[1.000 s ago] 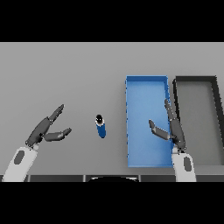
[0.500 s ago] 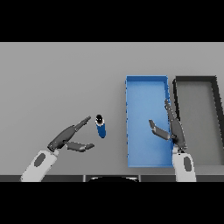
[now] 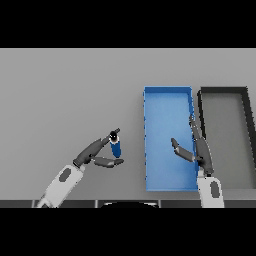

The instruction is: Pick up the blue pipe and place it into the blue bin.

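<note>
Pipe position: the blue pipe (image 3: 116, 145) lies on the grey table (image 3: 60, 95), left of the blue bin (image 3: 168, 98) and well outside it. Its long axis runs roughly away from the robot, with a dark end cap at the far end.

Left hand (image 3: 95, 154): located at the pipe's near-left side. The straight fingers (image 3: 100, 145) reach up toward the pipe's dark end, and the thumb (image 3: 109, 161) extends below the pipe's near end. The pipe sits in the gap between fingers and thumb. The hand is spread wide, not closed on the pipe; whether the fingertips touch the cap cannot be confirmed from this view, though they appear to be in contact or just beside it.

Blue bin: a long rectangular tray, interior visible, with nothing seen inside. A dark grey bin (image 3: 224, 91) of similar shape stands just beside it on the right.

Right hand (image 3: 199, 150): held over the right wall of the blue bin, fingers straight and relaxed, thumb pointing left over the bin's interior, holding nothing
</note>
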Robot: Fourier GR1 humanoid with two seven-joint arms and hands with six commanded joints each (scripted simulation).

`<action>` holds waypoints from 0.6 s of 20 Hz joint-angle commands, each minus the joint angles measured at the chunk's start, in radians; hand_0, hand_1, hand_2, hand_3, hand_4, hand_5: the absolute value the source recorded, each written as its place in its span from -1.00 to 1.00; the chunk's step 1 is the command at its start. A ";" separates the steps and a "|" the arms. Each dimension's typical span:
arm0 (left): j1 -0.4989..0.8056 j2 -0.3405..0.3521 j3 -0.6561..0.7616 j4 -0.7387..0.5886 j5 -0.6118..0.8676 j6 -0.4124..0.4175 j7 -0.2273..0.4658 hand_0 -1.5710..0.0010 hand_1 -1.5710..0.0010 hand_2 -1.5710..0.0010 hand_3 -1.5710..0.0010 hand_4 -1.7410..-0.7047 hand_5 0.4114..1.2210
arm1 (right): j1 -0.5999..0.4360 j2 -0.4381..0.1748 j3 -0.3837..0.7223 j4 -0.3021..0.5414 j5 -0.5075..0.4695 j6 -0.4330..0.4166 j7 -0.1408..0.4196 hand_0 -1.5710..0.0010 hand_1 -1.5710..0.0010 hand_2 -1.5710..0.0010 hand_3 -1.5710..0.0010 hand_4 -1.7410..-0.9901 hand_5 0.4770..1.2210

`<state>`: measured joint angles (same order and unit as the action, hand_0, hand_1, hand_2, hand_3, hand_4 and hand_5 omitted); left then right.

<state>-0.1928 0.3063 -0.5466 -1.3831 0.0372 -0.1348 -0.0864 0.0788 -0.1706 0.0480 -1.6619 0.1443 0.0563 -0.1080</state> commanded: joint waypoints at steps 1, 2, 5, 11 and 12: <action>-0.019 -0.008 -0.004 0.021 -0.018 0.010 0.021 1.00 1.00 1.00 1.00 0.28 -0.94 | -0.006 0.003 0.000 -0.002 -0.005 0.001 0.006 1.00 1.00 1.00 1.00 0.39 -0.56; -0.030 -0.020 -0.005 0.036 -0.029 0.021 0.026 1.00 1.00 1.00 1.00 0.31 -0.97 | -0.011 0.005 0.002 0.002 -0.001 -0.001 0.010 1.00 1.00 1.00 1.00 0.38 -0.56; -0.057 -0.076 -0.008 0.098 -0.020 0.014 0.012 1.00 1.00 1.00 1.00 0.28 -0.96 | -0.002 -0.002 0.000 0.000 0.007 -0.004 -0.002 1.00 1.00 1.00 1.00 0.42 -0.55; -0.034 -0.142 0.017 0.108 0.057 0.001 -0.056 0.84 0.59 0.38 0.32 -0.11 -0.20 | 0.008 -0.011 -0.010 0.000 -0.003 0.002 -0.016 1.00 1.00 1.00 1.00 0.39 -0.52; -0.034 -0.154 0.021 0.108 0.064 0.007 -0.055 0.54 0.30 0.12 0.05 -0.28 0.04 | 0.009 -0.010 -0.009 -0.006 -0.005 0.003 -0.010 1.00 1.00 1.00 1.00 0.39 -0.52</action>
<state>-0.2272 0.1514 -0.5256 -1.2756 0.1012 -0.1274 -0.1422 0.0882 -0.1800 0.0395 -1.6674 0.1390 0.0599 -0.1191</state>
